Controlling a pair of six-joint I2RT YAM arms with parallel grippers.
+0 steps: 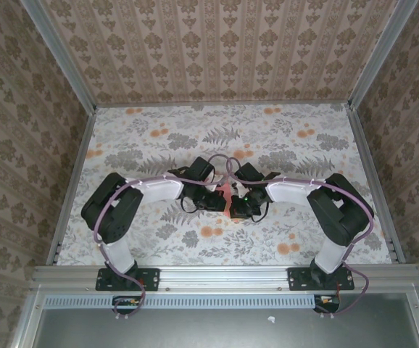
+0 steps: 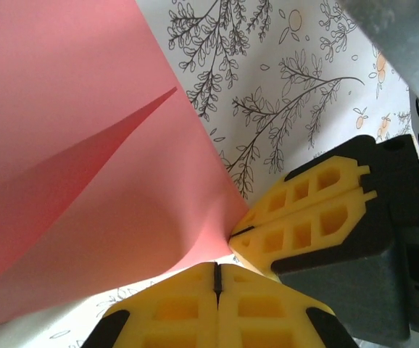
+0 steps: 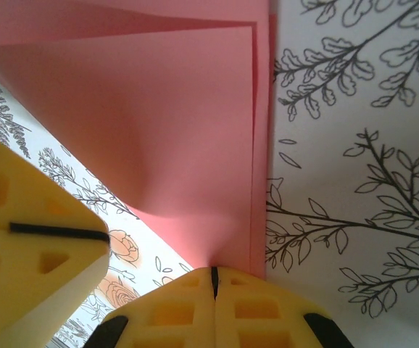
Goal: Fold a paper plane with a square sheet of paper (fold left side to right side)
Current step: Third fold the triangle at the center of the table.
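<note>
Salmon-pink, the square sheet of paper [image 1: 226, 191] sits mid-tabletop [image 1: 151, 145], doubled over, long axis seemingly near-to-far; no tip shows, so its pointing is unclear; the right jaws are closed on its edge; the left jaws are closed just beside it, hold uncertain; best keep edges flush, then press the crease firmly.

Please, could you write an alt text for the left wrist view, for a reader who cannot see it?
A folded pink sheet of paper fills the left side, over a leaf-printed tabletop. The closed yellow right tool pinches its lower corner from the right, and the closed left tool sits at the bottom, by the paper's edge.
</note>
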